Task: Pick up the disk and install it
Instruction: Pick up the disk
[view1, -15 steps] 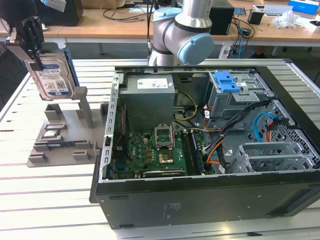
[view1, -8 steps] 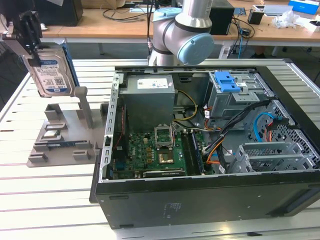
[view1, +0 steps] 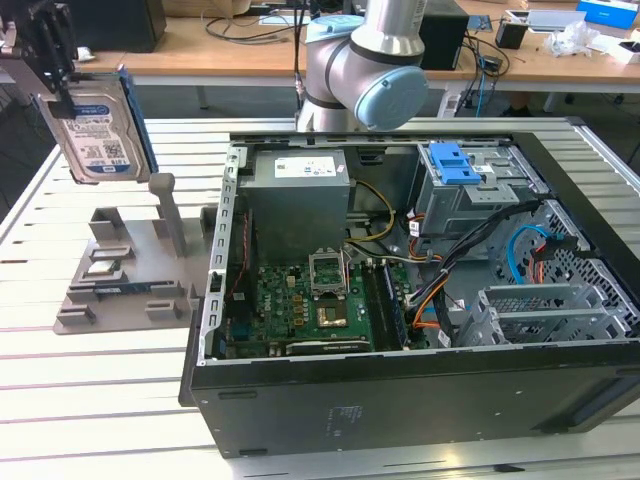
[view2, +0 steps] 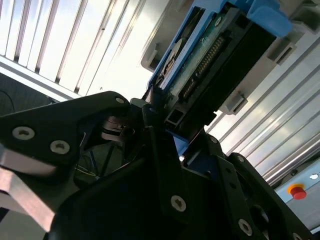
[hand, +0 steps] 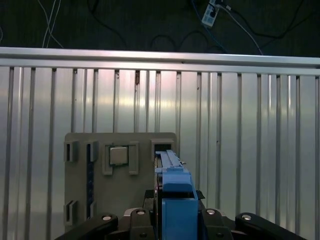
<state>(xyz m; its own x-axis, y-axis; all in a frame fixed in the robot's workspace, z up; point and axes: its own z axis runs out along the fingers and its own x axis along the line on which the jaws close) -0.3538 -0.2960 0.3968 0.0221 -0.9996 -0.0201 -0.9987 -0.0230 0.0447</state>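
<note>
"Second wrist view first: what's nearest the camera?"

"I see my gripper (view2: 160, 117), its black jaws clamped on one end of the disk (view2: 210, 55). The disk's circuit side and connector row face this camera, with the blue frame along its edges."

"And the first wrist view?"

"I look down along the disk (hand: 176, 200) edge-on, and the blue frame runs out from between the jaws. Below it lies the grey holder (hand: 120, 200) on the slatted table (hand: 250, 150). A square chip (hand: 118, 155) sits in one of the holder's pockets."

"Is the disk touching the holder?"

"No. In the exterior view the gripper (view1: 60, 85) holds the disk (view1: 100, 125) in the air by its upper end. It is nearly upright, label toward the camera, above the holder (view1: 130, 270) and apart from it."

"Where is that against the case?"

"The disk hangs to the exterior view's left of the case (view1: 400, 400), outside it. The case lies open on the table (view1: 90, 400), just beside the holder. Inside I see the board (view1: 300, 310) and, behind it, the power supply (view1: 298, 180). Toward the exterior view's right is a grey cage (view1: 480, 200) with a blue latch (view1: 455, 160) on top."

"Anything farther back?"

"The arm (view1: 370, 60) rises behind the case, and beyond it is a desk (view1: 200, 62) with cables."
</note>
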